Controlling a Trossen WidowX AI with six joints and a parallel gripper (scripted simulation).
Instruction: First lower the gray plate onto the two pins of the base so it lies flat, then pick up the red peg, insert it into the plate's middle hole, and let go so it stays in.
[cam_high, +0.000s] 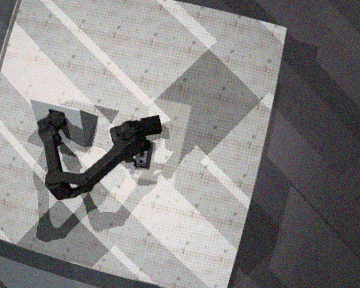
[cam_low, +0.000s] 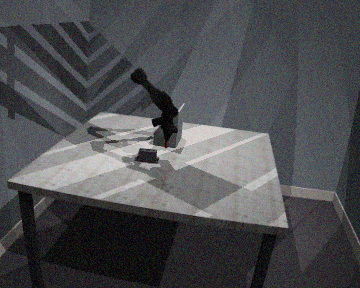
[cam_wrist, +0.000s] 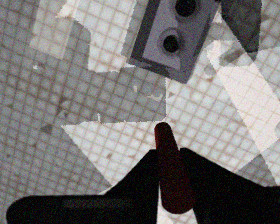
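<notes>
Plate (cam_wrist: 172, 37) lies on base, holes showing, at 12 o'clock in wrist view. Pincer (cam_wrist: 172, 172) grips peg (cam_wrist: 170, 165), above table (cam_wrist: 75, 100), short of plate. Left: align, insert in middle hole, release.

dark arm (cam_high: 85, 167) bent in a v at frame left, base end upper left, wrist block near centre, small dark plate (cam_high: 142, 159) w/ holes just below wrist, pale checked table (cam_high: 220, 80) w/ shadow bands

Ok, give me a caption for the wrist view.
Gripper shut on the red peg, tip aimed toward the gray plate ahead.
</notes>
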